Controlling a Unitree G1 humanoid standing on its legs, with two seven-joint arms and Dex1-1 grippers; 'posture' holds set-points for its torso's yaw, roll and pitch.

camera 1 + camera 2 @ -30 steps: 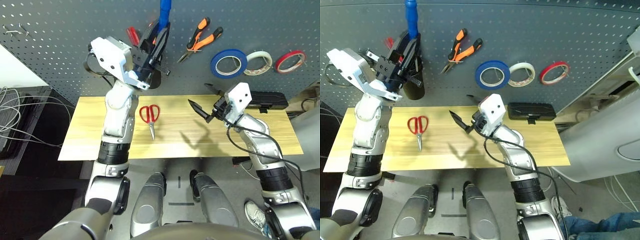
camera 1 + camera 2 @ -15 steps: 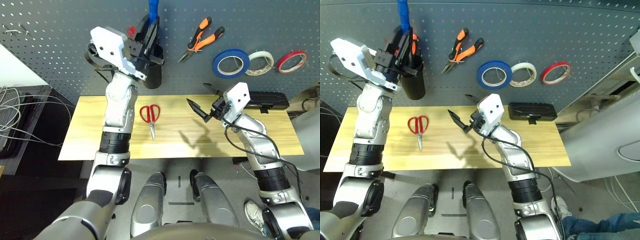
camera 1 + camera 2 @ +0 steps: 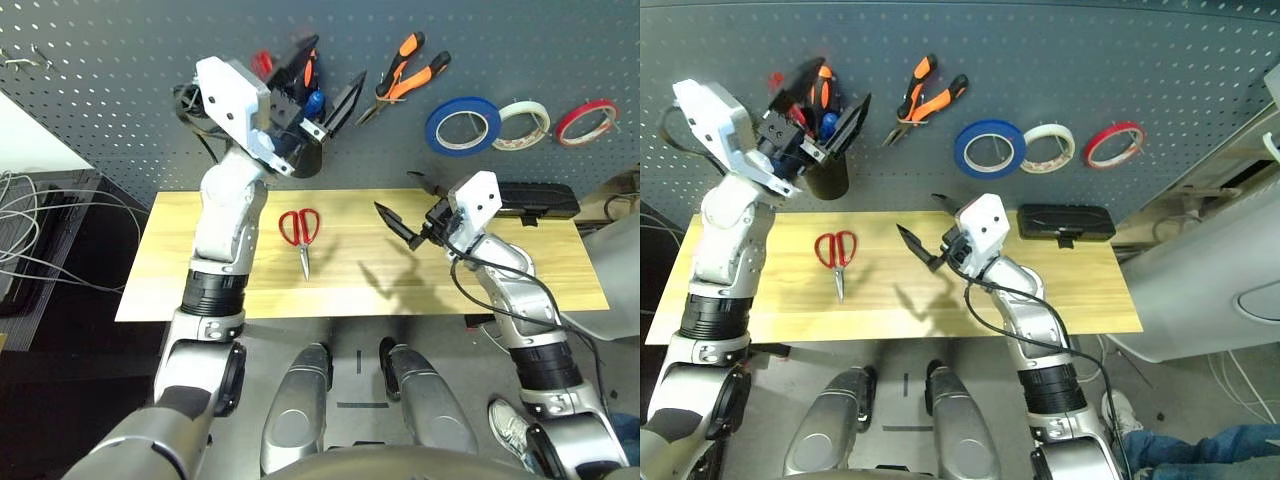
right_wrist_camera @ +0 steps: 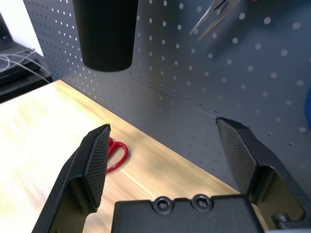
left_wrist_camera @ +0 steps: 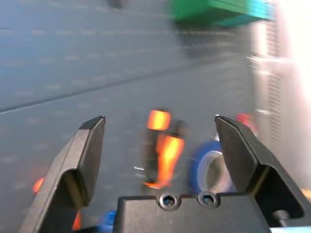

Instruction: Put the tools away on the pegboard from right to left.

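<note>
Blue-handled screwdriver (image 3: 829, 122) sits in black cup (image 3: 826, 176); three of four tools look stowed.
Left gripper (image 3: 328, 92) released, empty, just beside cup on pegboard (image 3: 120, 100). Blue tape ring (image 3: 458, 126), pliers (image 3: 402, 73) hung. Red-handled scissors (image 3: 300, 231) remain on table (image 3: 170, 270), below left gripper. Right gripper (image 3: 400, 224) spread, empty.

Workshop bench: grey pegboard (image 3: 120, 110) hung with pliers (image 3: 403, 66) and tape rolls (image 3: 517, 124), over wooden table (image 3: 180, 270).
</note>
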